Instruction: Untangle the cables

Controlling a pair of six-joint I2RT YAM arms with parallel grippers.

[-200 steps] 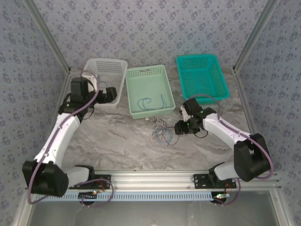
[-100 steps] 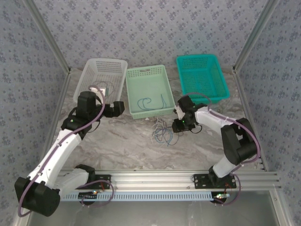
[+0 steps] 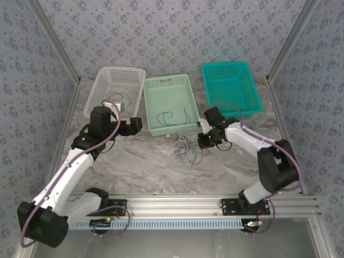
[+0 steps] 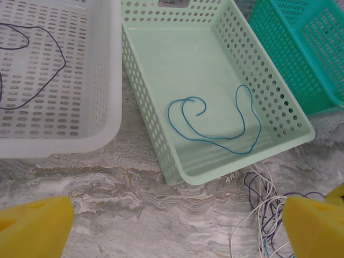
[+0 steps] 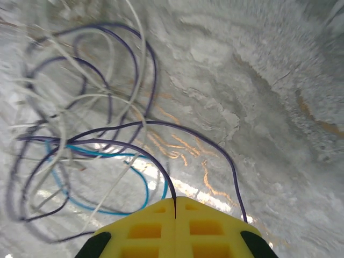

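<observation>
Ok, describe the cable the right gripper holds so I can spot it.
Find the light green basket in the middle; the tangle lies on the table off its near right corner. The right gripper is shut on the dark purple cable there, not the blue cable or white cable looping beside it.

The left gripper [image 4: 177, 226] stood spread wide toward the table's far left; the right gripper [image 5: 175, 201], near mid-table, pinched a purple cable [image 5: 166, 174].

no readable text, labels or signs anywhere.
</observation>
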